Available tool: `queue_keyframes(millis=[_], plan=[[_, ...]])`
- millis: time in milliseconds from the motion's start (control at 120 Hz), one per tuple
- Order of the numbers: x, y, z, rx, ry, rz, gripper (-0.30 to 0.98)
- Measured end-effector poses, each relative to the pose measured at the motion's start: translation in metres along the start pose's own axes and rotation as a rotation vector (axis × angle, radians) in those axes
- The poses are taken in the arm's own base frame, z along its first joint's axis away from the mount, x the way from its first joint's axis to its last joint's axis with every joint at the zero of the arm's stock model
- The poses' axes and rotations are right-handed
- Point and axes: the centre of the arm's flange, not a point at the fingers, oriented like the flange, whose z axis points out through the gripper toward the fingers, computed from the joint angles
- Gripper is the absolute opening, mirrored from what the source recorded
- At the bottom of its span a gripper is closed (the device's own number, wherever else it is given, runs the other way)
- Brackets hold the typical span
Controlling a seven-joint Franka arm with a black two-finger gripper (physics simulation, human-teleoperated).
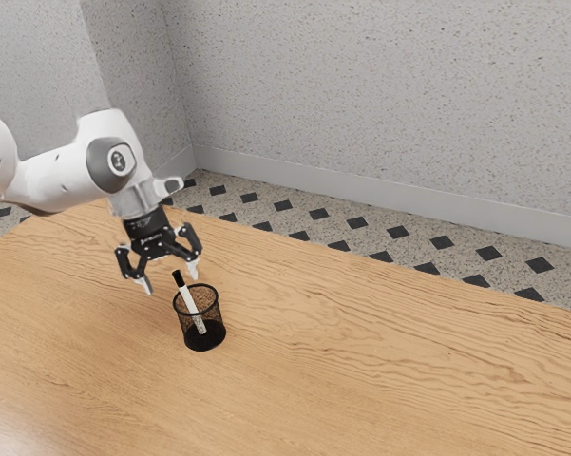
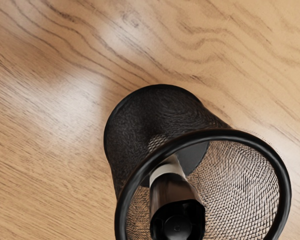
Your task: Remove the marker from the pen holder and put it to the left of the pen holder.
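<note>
- Container: one pen holder (image 1: 217,321), black mesh, round, standing upright on the wooden table (image 1: 380,361), left of centre in the exterior view's frame.
- Contents: one marker (image 1: 191,306), white-bodied with a black cap (image 1: 178,277), found inside the pen holder. It stands tilted, its cap above the rim and toward the exterior view's left; its lower end is visible through the mesh.
- Wrist view: the cap faces the camera, within the round rim.
- Gripper (image 1: 170,279): open, fingers spread, pointing down at centre-left of the exterior view, near the cap, gripping nothing.
</note>
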Motion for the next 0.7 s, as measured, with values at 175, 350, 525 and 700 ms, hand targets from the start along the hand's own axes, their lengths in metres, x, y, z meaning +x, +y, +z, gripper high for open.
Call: queue_keyframes(millis=[175, 350, 525, 700], plan=[[0.007, 0.000, 0.006, -0.023, 0.080, 0.030, 0.68], [0.011, -0.004, 0.012, -0.023, 0.106, 0.058, 0.65], [0.013, -0.002, 0.007, -0.009, 0.130, 0.100, 0.54], [0.011, -0.001, 0.005, -0.004, 0.132, 0.127, 0.45]])
